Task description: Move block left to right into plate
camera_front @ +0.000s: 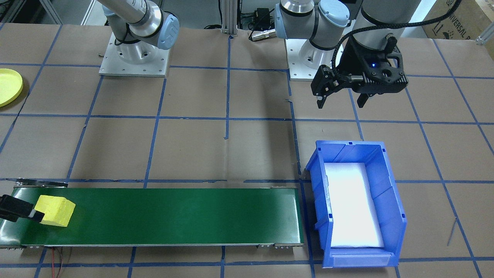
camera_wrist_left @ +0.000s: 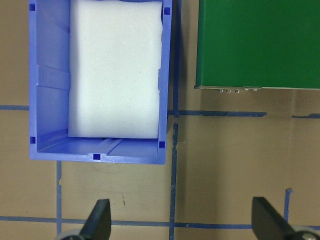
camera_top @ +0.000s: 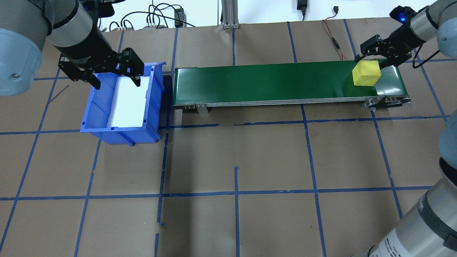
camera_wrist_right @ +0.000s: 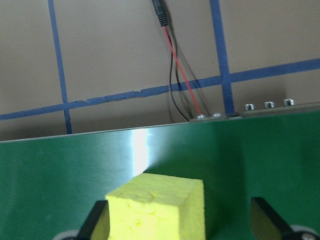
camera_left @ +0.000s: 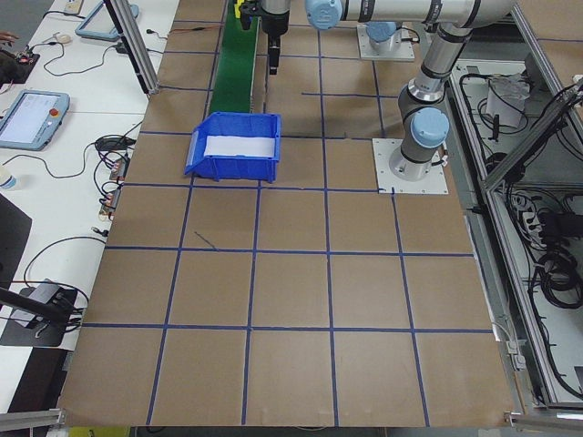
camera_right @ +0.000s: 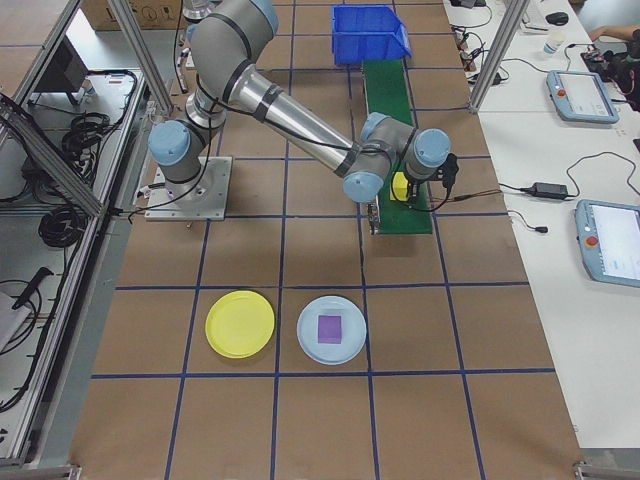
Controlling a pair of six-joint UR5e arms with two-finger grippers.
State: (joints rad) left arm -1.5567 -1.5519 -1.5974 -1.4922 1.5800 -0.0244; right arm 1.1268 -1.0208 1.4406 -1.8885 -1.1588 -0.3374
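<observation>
The block (camera_top: 365, 72) is a yellow foam cube on the right end of the green conveyor belt (camera_top: 271, 80). My right gripper (camera_top: 375, 57) is open and low over that end, with the block (camera_wrist_right: 157, 207) between its fingers. One finger (camera_wrist_right: 99, 221) is against the cube and the other stands apart from it. The round yellow plate (camera_right: 240, 323) lies flat on the table on my right side, also at the edge of the front-facing view (camera_front: 7, 87). My left gripper (camera_top: 114, 76) hangs open and empty above the blue bin (camera_top: 121, 132).
The blue bin (camera_front: 389, 193) holds a white foam pad and stands at the belt's left end. A pale blue plate (camera_right: 331, 329) with a purple block on it lies beside the yellow plate. A red and black cable (camera_wrist_right: 175, 75) runs behind the belt.
</observation>
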